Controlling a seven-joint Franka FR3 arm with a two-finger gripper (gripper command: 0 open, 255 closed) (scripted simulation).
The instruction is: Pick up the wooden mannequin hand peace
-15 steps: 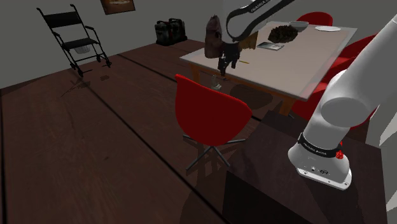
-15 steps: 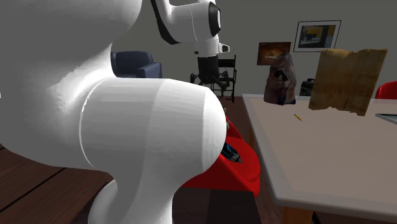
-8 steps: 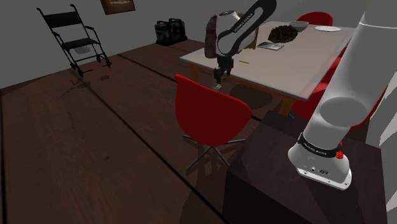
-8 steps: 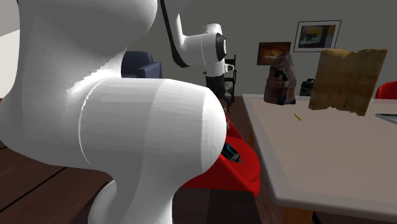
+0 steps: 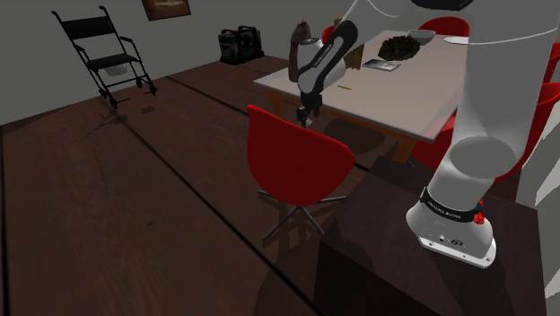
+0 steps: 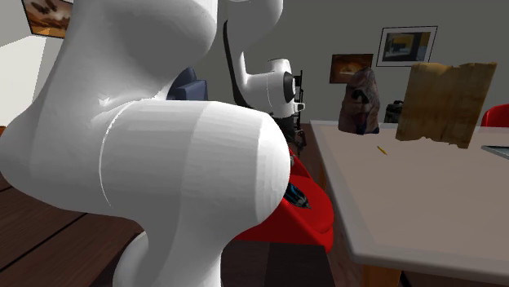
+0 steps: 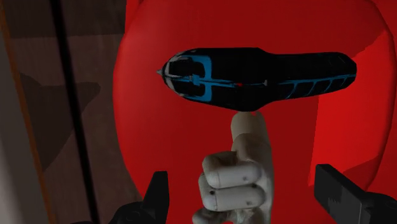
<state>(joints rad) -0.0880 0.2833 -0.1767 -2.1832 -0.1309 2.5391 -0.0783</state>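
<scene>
Mannequin hand lies on red chair, extended finger pointing toward black-blue tool.

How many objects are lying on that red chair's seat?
2: a pale mannequin hand inside the open gripper, untouched, and a black-and-blue tool just beyond it. Others may be hidden.

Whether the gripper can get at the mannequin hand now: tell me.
Probably yes: the open gripper straddles the hand on the red seat without touching it, nothing between. The black-and-blue tool lies past its extended finger, outside the closing path.
</scene>
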